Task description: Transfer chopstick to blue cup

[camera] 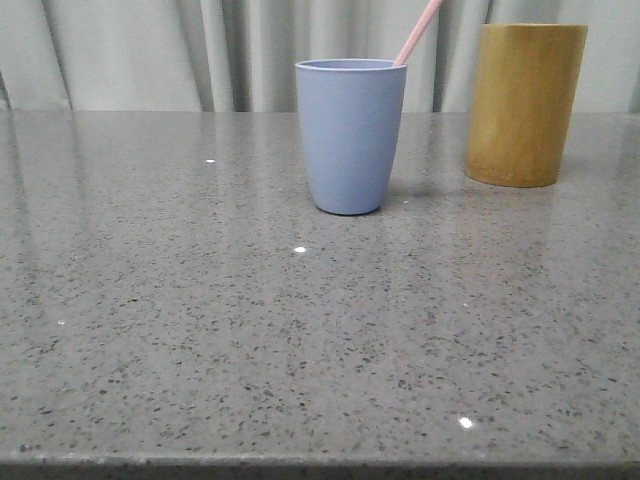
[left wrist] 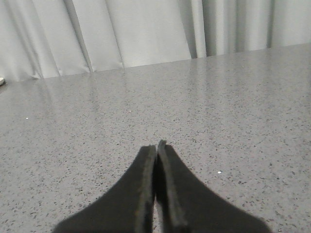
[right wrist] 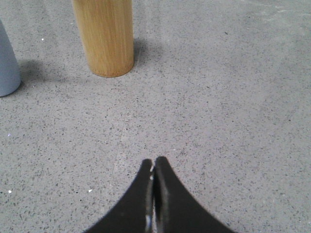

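The blue cup (camera: 350, 135) stands upright at the middle back of the grey speckled table. A pale pink chopstick (camera: 417, 33) leans out of it toward the upper right, its top cut off by the frame. The cup's base edge also shows in the right wrist view (right wrist: 7, 68). My left gripper (left wrist: 156, 145) is shut and empty over bare table. My right gripper (right wrist: 153, 161) is shut and empty, with the cups farther ahead of it. Neither gripper shows in the front view.
A taller yellow-brown bamboo cylinder (camera: 525, 103) stands right of the blue cup; it also shows in the right wrist view (right wrist: 103, 36). Grey curtains (camera: 130, 50) hang behind the table. The table's front edge (camera: 320, 465) runs along the bottom.
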Controlling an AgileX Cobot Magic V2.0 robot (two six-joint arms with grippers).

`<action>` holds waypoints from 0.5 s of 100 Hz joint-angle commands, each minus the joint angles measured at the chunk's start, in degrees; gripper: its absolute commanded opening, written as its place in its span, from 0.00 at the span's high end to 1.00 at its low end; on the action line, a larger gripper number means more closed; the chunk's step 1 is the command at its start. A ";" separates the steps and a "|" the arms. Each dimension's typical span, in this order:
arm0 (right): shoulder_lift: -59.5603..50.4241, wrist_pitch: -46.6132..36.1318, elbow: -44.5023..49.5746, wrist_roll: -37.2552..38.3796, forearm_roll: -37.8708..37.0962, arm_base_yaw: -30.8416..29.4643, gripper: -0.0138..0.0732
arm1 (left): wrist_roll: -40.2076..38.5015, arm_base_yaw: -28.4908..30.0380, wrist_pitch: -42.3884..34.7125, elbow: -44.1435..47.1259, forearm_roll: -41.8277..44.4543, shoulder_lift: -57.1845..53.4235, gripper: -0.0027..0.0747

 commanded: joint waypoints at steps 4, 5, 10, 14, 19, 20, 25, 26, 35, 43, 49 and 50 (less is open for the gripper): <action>0.51 -3.89 -1.02 -0.12 -0.98 -0.32 0.92 | -0.22 -0.04 -4.98 0.63 0.10 -1.92 0.99; 0.51 -3.89 -1.02 -0.12 -0.98 -0.32 0.92 | -0.22 -0.04 -4.98 0.63 0.10 -1.92 0.99; 0.45 -4.62 -0.51 -0.61 -1.54 -0.38 0.92 | -0.22 -0.04 -4.98 0.63 0.10 -1.92 0.99; 0.40 -5.36 0.02 -1.14 -1.67 -0.43 0.92 | -0.22 -0.04 -4.98 0.63 0.10 -1.92 0.99; 0.05 -6.78 0.66 -1.20 -1.67 -0.43 0.92 | -0.22 -0.04 -4.98 0.63 0.10 -1.92 0.99; -0.14 -7.03 0.76 -1.30 -1.67 -0.43 0.92 | -0.22 -0.04 -4.98 0.63 0.10 -1.92 0.99; -1.00 -9.02 1.79 -1.28 -1.34 -0.48 0.92 | -0.22 -0.04 -4.98 0.63 0.10 -1.92 0.99; -1.15 -9.71 2.17 -1.28 -1.26 -0.48 0.92 | -0.22 -0.04 -4.98 0.63 0.10 -1.92 0.99; -3.49 -14.36 5.46 -1.28 -0.70 -1.04 0.92 | -0.22 -0.04 -4.98 0.63 0.10 -1.92 0.99; -5.70 -18.15 8.84 -1.33 0.38 -2.57 0.92 | -0.22 -0.04 -4.98 0.63 0.10 -1.92 0.99; -7.68 -19.49 11.37 -1.65 1.32 -4.26 0.92 | -0.22 -0.04 -4.98 0.63 0.10 -1.92 0.99; -7.91 -19.68 11.63 -1.72 1.57 -4.45 0.92 | -0.22 -0.04 -4.98 0.63 0.10 -1.92 0.99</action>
